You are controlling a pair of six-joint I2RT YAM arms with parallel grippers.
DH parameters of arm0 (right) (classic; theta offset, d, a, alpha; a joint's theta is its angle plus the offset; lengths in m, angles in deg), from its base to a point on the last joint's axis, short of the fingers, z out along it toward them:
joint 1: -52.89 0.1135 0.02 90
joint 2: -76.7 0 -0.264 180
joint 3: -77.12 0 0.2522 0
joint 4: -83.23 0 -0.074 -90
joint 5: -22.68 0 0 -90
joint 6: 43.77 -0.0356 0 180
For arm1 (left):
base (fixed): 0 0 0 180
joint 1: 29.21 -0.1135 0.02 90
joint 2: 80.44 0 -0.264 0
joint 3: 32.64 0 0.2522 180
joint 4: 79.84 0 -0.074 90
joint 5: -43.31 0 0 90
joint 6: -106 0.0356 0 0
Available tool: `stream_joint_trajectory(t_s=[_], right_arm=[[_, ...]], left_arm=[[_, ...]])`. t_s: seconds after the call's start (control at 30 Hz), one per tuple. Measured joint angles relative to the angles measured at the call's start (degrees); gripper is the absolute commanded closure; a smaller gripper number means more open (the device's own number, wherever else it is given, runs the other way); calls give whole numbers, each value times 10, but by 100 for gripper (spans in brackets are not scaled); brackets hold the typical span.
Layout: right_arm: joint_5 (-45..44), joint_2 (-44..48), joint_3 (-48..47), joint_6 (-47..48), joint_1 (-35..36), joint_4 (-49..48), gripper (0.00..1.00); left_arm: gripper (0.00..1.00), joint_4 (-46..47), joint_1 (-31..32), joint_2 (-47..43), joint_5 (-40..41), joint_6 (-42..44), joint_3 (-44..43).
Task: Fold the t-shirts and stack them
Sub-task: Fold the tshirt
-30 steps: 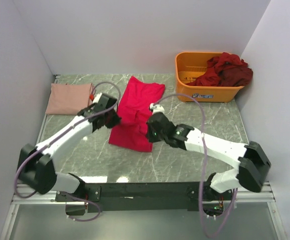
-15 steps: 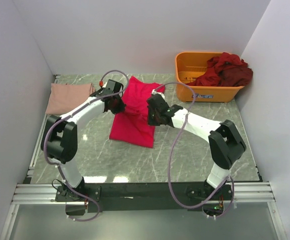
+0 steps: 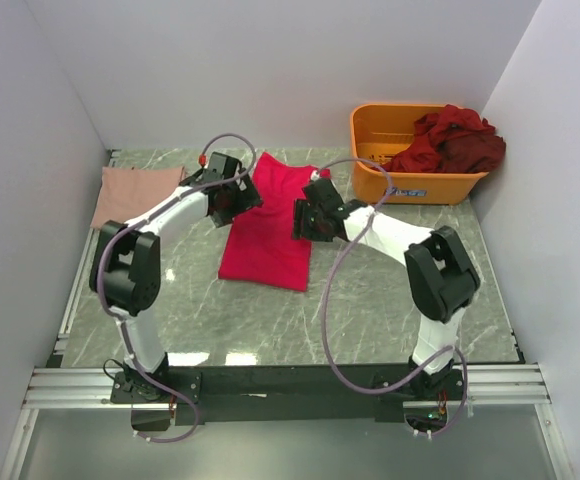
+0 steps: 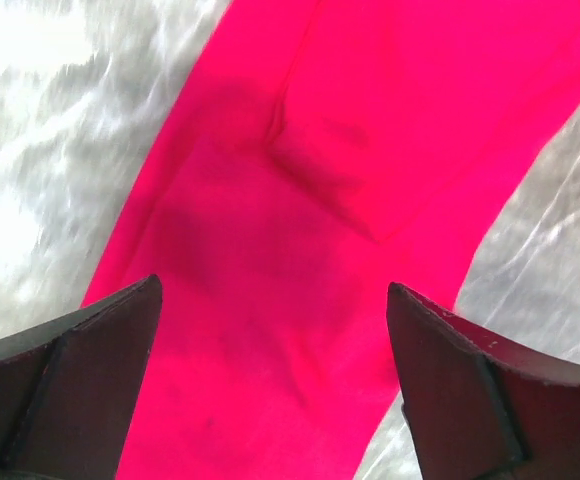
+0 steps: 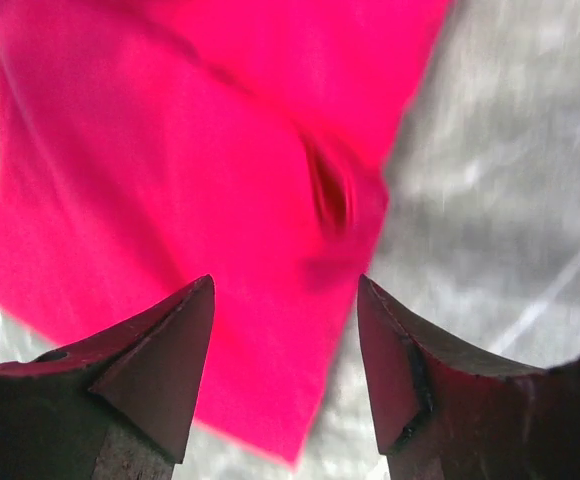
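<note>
A bright pinkish-red t-shirt [image 3: 270, 230] lies folded lengthwise in the middle of the marble table, filling most of the left wrist view [image 4: 350, 180] and the upper left of the right wrist view [image 5: 170, 170]. My left gripper [image 3: 238, 200] hovers over its left edge, jaws wide open with nothing between them [image 4: 275, 300]. My right gripper [image 3: 305, 220] stands open over the shirt's right edge [image 5: 285, 300], also empty. A pale dusty pink t-shirt [image 3: 135, 195] lies folded at the far left. Dark maroon t-shirts [image 3: 452, 140] are heaped in the bin.
The orange plastic bin [image 3: 410, 185] stands at the back right of the table. White walls close in the left, back and right sides. Purple cables loop above both arms.
Both grippers have let go of the red t-shirt and opened. The shirt's near part was carried back, and it now lies flatter on the table.
</note>
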Motion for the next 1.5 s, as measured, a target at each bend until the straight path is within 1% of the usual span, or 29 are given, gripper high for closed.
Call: stream_joint_trajectory(t_s=[0.07,0.23,0.33,0.47,0.57,0.6,0.67,0.73,0.77,0.87,0.9,0.93,0.97,1.0,1.03,1.1,1.13,1.2,1.3,1.4,1.5], right_arm=[[9,37,50,2,7,-16,33],[43,140,170,6,47,-34,33],[62,176,220,6,78,-48,34],[80,172,245,4,96,-54,37],[82,159,246,3,94,-63,39],[82,153,245,3,94,-66,40],[81,134,242,3,94,-68,41],[80,115,241,3,95,-71,42],[80,110,238,2,95,-71,43],[68,99,228,2,96,-75,48],[66,95,224,2,96,-75,50],[62,93,223,2,96,-78,62],[60,90,221,5,96,-80,67],[55,87,220,6,96,-82,71],[54,84,220,6,96,-83,86],[52,84,220,9,97,-86,92],[52,84,221,10,98,-87,97],[53,87,225,14,103,-92,99],[57,107,241,16,122,-90,100],[60,147,261,14,163,-76,100],[67,200,273,-4,212,-43,100]], left_arm=[[1,15,0,-34,-5,-2,47],[1,26,0,-195,-9,-23,233],[1,32,0,-263,-6,-37,318],[5,35,0,-271,-4,-53,381],[11,40,0,-256,3,-64,396],[16,45,-2,-252,4,-66,396],[21,58,-4,-242,9,-71,396],[30,68,-9,-233,11,-73,393],[42,74,-12,-227,12,-73,391],[60,91,-18,-205,10,-74,383],[70,97,-19,-199,11,-73,381],[77,103,-20,-193,10,-73,380],[99,110,-20,-188,10,-70,380],[99,115,-20,-184,11,-71,380],[99,119,-20,-182,11,-67,379],[99,121,-20,-179,16,-62,375],[99,121,-19,-178,17,-61,374],[99,123,-18,-184,19,-62,378],[99,118,-13,-228,34,-72,418],[99,75,4,-322,53,-94,475],[99,-9,37,-441,84,-135,506]])
